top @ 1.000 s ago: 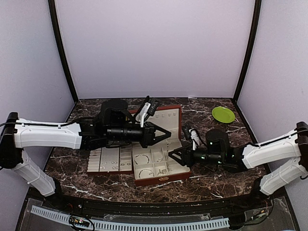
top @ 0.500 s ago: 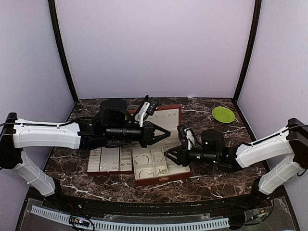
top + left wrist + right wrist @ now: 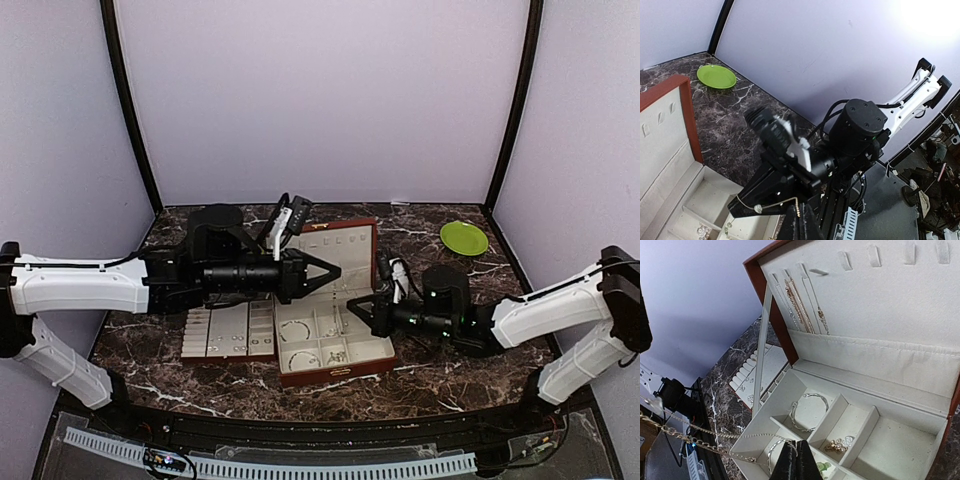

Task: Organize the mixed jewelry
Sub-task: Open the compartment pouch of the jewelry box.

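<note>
Arms stretched level, tips nearly meeting.
Left gripper [image 3: 335, 270] and right gripper [image 3: 352, 301] are both pinched shut on a fine chain [image 3: 772, 204] strung between them; the open box [image 3: 335, 373] lies just below.

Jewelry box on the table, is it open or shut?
Open. The box's lid stands up at the back, showing its cream lining, and you can see straight into the compartments.

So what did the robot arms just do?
The right pincer edged in toward the box and snapped shut on the fine chain. The left pincer, still shut on its other end, drew back leftward. The box, tray and green plate stayed put.
</note>
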Available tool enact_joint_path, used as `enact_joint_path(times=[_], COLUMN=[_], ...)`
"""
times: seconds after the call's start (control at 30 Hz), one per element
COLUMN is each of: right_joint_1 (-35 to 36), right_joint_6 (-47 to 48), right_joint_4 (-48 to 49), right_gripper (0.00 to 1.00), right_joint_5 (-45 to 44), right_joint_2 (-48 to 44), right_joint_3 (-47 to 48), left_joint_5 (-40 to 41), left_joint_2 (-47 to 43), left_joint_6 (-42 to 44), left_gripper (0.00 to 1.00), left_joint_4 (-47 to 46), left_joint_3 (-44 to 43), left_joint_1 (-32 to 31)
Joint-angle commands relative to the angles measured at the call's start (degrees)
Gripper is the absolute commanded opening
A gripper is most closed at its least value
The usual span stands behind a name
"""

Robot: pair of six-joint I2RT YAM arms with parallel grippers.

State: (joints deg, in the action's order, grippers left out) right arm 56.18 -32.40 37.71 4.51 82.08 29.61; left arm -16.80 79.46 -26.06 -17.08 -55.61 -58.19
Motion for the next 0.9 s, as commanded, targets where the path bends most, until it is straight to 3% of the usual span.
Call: enact_joint_path(times=[0.0,0.2,0.4,0.47,0.53,0.63,0.87], right_joint_1=[-1.01,-1.78,-1.87,-1.87,-1.95,-1.91,-2.21], right_joint_6=[2.05,4.26,5.11,5.09,5.0,5.15,5.99], right_joint_4=[-4.06,-20.56,-33.51,-36.63,-39.66,-42.85,-46.42], right_gripper=[0.0,0.0,0.0,0.0,0.0,0.0,0.0], right_joint_5=[-5.01,-11.49,-16.43,-17.47,-18.52,-19.72,-20.17], right_joint_2=[-5.91,-12.5,-12.57,-11.76,-10.91,-9.89,-8.53], right_joint_3=[1.93,8.66,18.01,20.92,23.7,27.12,31.63], left_joint_5=[2.92,3.62,3.91,5.06,6.99,10.18,18.55], left_joint_2=[-3.57,-3.28,1.63,2.55,2.96,3.07,3.41], left_joint_6=[-1.0,0.0,2.28,3.54,5.61,8.9,19.01], left_gripper=[0.0,0.0,0.01,0.14,0.35,0.48,0.52], left_joint_4=[-1.63,-3.56,-2.89,-1.99,-0.95,1.43,4.1], left_joint_3=[3.76,9.07,7.7,6.79,6.16,5.34,5.34], left_joint_1=[0.9,2.43,3.19,3.42,3.47,3.74,4.5])
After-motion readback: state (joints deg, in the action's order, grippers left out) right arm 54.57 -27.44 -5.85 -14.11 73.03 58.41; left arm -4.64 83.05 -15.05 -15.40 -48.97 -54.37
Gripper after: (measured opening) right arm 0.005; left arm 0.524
